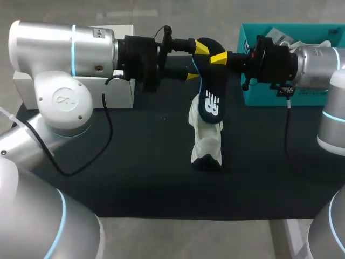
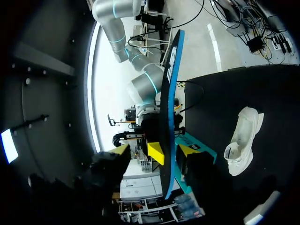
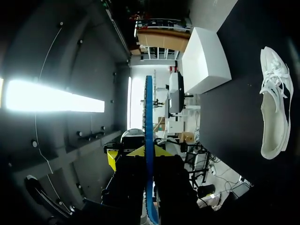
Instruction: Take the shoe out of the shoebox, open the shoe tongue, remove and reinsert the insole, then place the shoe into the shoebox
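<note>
— Nearest on the table, what's lying there?
— Shoe (image 1: 206, 141), without its insole, likely waiting for it to go back in.
— And above it?
— Insole (image 1: 211, 102), hanging. The right gripper (image 1: 220, 57) pinches its top. The left gripper (image 1: 197, 62) is spread around it without gripping, perhaps ready to take over.
— Beyond?
— Shoebox (image 1: 253, 98), far right.

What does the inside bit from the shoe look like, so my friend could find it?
Start at the black table, then find the white shoe lying near its middle. Close by it, held up in the air by the right tool, hangs the insole: a flat, dark blue foot shape with a white mark, unlike the chunky white shoe.
</note>
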Tool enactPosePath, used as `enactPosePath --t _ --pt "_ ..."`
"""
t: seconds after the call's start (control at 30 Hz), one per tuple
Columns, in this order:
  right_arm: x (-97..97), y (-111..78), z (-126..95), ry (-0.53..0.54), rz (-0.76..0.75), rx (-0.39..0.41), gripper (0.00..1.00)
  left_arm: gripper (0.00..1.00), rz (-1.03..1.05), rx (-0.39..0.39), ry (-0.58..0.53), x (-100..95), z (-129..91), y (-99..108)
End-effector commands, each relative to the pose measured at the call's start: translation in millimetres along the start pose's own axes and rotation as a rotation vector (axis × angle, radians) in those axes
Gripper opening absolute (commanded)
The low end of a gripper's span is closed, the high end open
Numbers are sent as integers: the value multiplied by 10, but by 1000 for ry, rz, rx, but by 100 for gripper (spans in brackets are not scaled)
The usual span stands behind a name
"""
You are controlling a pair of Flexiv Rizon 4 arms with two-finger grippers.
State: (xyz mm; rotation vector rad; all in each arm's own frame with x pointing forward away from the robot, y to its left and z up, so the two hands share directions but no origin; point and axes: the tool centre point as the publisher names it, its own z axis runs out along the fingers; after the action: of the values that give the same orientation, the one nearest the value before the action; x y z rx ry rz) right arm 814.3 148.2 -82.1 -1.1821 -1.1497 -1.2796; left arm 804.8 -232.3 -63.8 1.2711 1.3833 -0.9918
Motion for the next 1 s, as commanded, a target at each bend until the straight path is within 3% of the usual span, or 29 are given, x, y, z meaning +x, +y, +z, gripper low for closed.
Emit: enactPosePath --t 0.03,0.33,0.4,0.6,0.8,1.0 --pt "24 -33 -8 -18 2 -10 0 48 7 2 -10 29 65 32" --pt "39 -46 30 -16 7 2 0 36 15 0 8 105 88 69" --pt "29 -49 36 -23 13 7 0 31 18 -11 3 111 94 79" --pt "-2 -48 65 -28 25 16 0 1 28 -19 -8 124 108 108" --pt "17 -35 79 -25 19 19 0 1 33 -14 -5 126 108 113" --pt "22 -40 87 -25 18 18 0 13 33 -11 -1 133 125 97"
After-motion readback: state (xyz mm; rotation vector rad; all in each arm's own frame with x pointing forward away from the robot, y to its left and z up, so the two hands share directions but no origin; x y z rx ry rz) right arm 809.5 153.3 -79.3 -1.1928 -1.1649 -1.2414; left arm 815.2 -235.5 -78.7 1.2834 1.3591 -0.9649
